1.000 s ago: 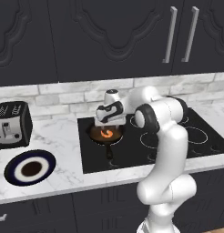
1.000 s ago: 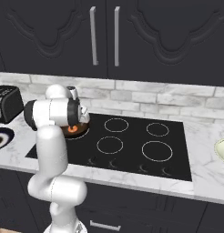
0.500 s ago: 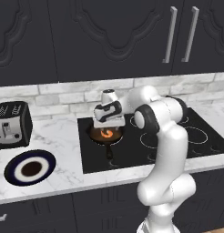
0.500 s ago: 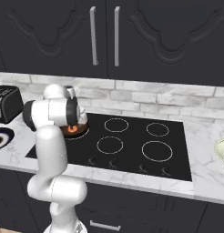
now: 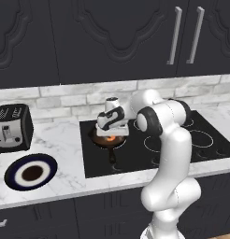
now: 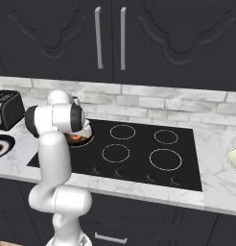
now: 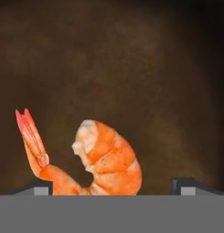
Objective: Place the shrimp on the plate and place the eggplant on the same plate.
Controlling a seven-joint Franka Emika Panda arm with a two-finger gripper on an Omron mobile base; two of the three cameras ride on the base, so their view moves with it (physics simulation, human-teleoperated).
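Your gripper [image 5: 111, 135] is down inside the frying pan [image 5: 109, 140] on the near-left burner of the stovetop [image 6: 139, 149], jaws spread wide and empty. In the hand view the two fingertips [image 7: 41, 187] stand at the bottom corners, and the shrimp [image 7: 89, 159] lies between them on the brown pan floor.

The relation that counts:
- The shrimp is not centred. Its tail fan sits close above the left tip, its thick curled body is mid-frame, and there is a clear gap to the right tip.
- Its long axis runs roughly across the frame, along the line between the tips, with the tail kicked upward at the left.
- I can't tell whether the left tip touches the tail section; they overlap at the frame's bottom edge.

My read: if you close from here, the left finger meets the thin tail end first and the right one travels further to reach the body. Expect the shrimp to slide or pivot. No shift toward the right tip is needed to centre the grip on the body.

The plate [image 5: 31, 171] is on the counter left of the stove, in front of the toaster [image 5: 12, 128], well apart from the pan. Only one arm, so no choice there. I can't pick out the eggplant.

No brands, labels or readable writing anywhere.
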